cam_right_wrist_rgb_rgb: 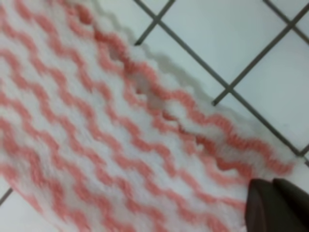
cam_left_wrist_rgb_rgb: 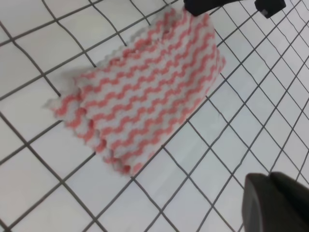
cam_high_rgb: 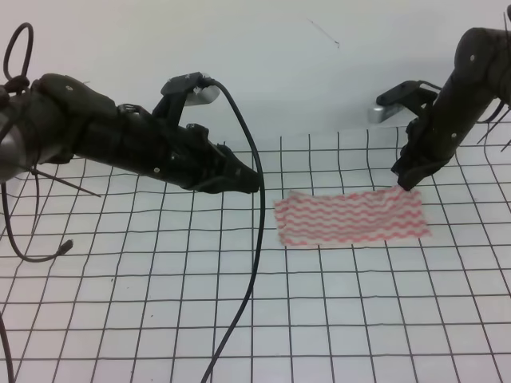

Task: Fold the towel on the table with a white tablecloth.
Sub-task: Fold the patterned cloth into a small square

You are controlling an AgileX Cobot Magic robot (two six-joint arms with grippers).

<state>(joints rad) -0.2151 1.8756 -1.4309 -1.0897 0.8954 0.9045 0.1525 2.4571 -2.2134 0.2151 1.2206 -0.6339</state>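
Note:
The towel, pink-red and white with wavy stripes, lies as a long strip on the white gridded tablecloth right of centre. Its left end shows stacked layers in the left wrist view. My right gripper is down at the towel's far right corner. Its dark fingers are pressed together where the cloth runs up to them, and the edge there is slightly raised. My left gripper hovers just left of the towel, shut and empty, with its fingers at the view's lower right.
The table runs under both arms to the frame edges. A black cable hangs from the left arm down across the middle of the tablecloth. A plain white wall stands behind the far edge.

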